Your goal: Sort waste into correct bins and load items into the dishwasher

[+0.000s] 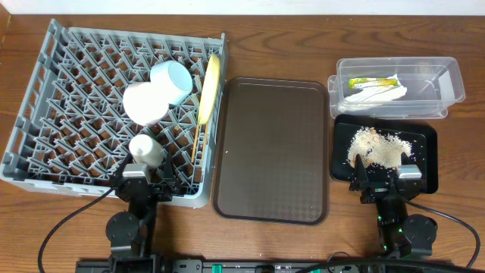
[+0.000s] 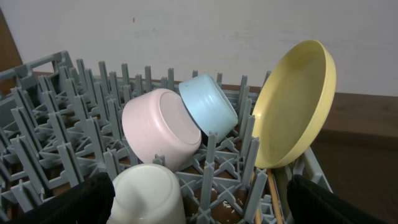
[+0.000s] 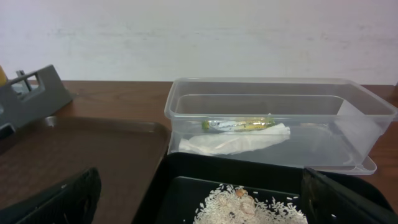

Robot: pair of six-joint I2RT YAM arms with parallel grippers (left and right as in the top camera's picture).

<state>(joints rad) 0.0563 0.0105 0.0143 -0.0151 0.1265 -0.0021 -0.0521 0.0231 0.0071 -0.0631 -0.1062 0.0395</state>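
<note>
In the left wrist view the bottom edge cuts off a white cup (image 2: 149, 196). From overhead the chopsticks (image 1: 197, 144) are partly hidden under the plate (image 1: 210, 87), the white bowl (image 1: 145, 102) covers part of the blue bowl (image 1: 176, 80), and the print on the wrapper (image 1: 373, 82) is too small to read. In the right wrist view the bottom edge cuts the black tray (image 3: 174, 186) and the scraps (image 3: 249, 208), and of the rack (image 3: 37, 93) only one corner shows.

One plate (image 1: 209, 87), two bowls (image 1: 146, 102), one cup (image 1: 145, 149), two bins (image 1: 398, 83), one rack (image 1: 68, 114)
</note>
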